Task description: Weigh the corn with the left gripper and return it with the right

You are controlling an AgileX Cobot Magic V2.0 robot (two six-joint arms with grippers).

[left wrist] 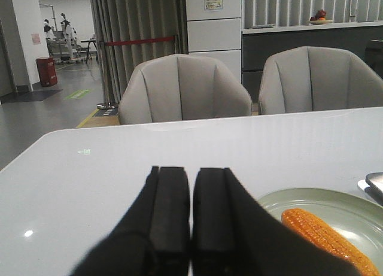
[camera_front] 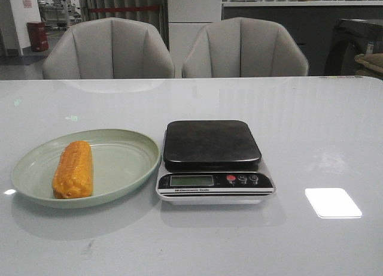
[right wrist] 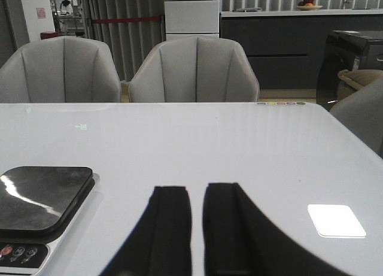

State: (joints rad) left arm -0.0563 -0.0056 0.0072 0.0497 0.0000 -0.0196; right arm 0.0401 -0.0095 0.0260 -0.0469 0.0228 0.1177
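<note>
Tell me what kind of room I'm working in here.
Probably an office or lab break area, not a home: upholstered chairs at a big white table, a counter behind, and an open hall with equipment and a red rope barrier.

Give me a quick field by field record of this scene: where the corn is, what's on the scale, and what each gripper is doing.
corn: lying on its side in the green plate, left of the scale
scale: black platform bare, nothing on it; display too small to read
left gripper: fingers nearly together, holding nothing, short of the plate
right gripper: fingers close with a narrow gap, holding nothing, beside the scale
table: white, glossy
task stage: corn not yet picked up
</note>
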